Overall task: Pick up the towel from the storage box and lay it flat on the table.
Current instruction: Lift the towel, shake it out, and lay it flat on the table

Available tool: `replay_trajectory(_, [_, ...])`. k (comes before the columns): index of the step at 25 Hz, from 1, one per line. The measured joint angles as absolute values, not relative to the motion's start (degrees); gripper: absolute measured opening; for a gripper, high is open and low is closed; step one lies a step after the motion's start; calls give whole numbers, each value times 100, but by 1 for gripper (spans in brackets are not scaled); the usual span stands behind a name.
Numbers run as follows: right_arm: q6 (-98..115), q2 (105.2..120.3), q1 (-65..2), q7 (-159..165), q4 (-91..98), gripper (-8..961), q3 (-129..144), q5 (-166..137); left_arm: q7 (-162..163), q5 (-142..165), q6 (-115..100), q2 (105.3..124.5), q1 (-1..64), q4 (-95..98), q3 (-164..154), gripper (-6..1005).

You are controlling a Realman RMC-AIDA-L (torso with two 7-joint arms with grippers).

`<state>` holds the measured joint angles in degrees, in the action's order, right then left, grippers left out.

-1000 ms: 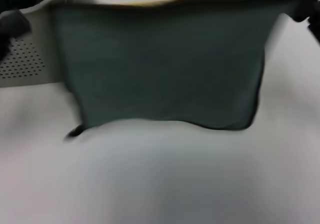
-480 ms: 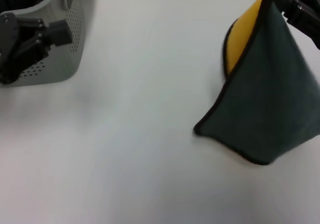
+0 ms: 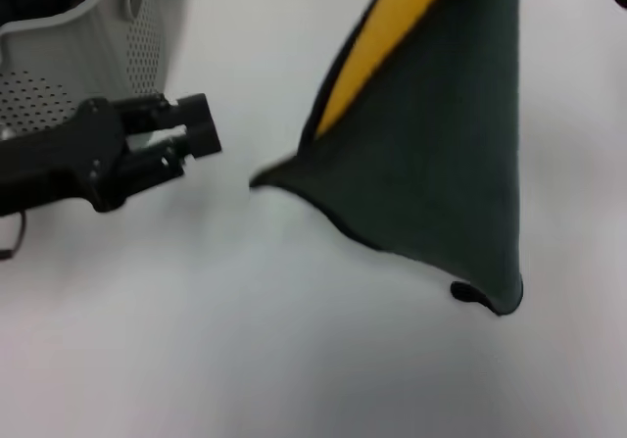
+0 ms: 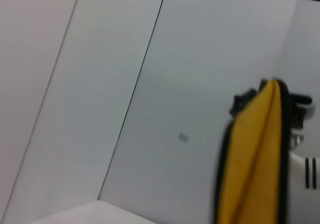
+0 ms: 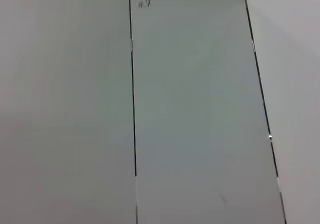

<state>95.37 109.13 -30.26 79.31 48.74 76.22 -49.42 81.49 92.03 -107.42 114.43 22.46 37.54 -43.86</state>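
The towel (image 3: 441,154) hangs from one top corner above the table (image 3: 245,340), dark green side toward me, with the yellow reverse showing along its left fold. Its lower edge and small black cord (image 3: 468,294) hang free above the tabletop. My right gripper (image 4: 272,91) is shut on the towel's top corner, as the left wrist view shows; in the head view it is above the top right edge. My left gripper (image 3: 196,129) is open and empty, low over the table, in front of the storage box (image 3: 88,56) and left of the towel.
The grey perforated storage box stands at the far left corner of the table. White wall panels stand behind the table in both wrist views.
The left gripper let go of the towel, then moved right from the box toward it. The towel swung over and now hangs from the right gripper alone, shifted leftward and higher.
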Motion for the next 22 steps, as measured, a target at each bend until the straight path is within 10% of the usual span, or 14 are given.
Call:
replay_trajectory(8, [9185, 10942, -3475, 8083, 4991, 0, 7604, -5004, 7440, 9223, -10663, 11637, 2174, 3333, -4385, 455])
replay_trajectory(22, [9126, 10962, -3591, 8162, 5000, 1, 7593, -5010, 7235, 9188, -10511, 11696, 2221, 3243, -4368, 455])
